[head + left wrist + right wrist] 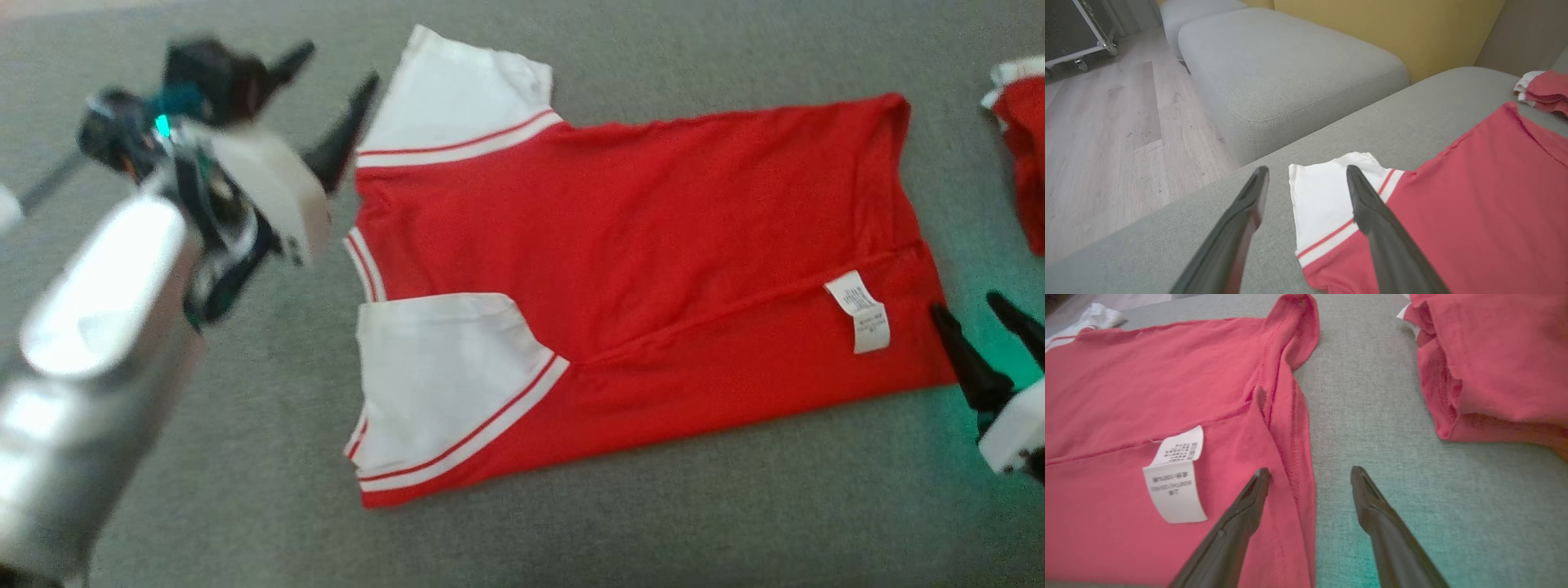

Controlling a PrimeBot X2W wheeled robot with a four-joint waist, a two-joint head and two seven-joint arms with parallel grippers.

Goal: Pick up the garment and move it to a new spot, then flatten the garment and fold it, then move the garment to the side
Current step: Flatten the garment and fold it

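While the garment [637, 245] lies flat in the middle of the grey cushion [245, 457], apparently folded once lengthwise, the left gripper [339, 69] and right gripper [967, 306] stand spread and empty at its ends, so further folding and moving it aside remain.

Looks like a living room or lounge to me: a big grey upholstered seat cushion [245, 506] with a red and white shirt [653, 245] spread on it, a matching grey ottoman [1290, 69] just off its edge, pale wood plank floor [1106, 143] and a mustard-yellow wall [1392, 28]. The black flight case on castors [1069, 36] parked on the floor feels more studio than home, though.
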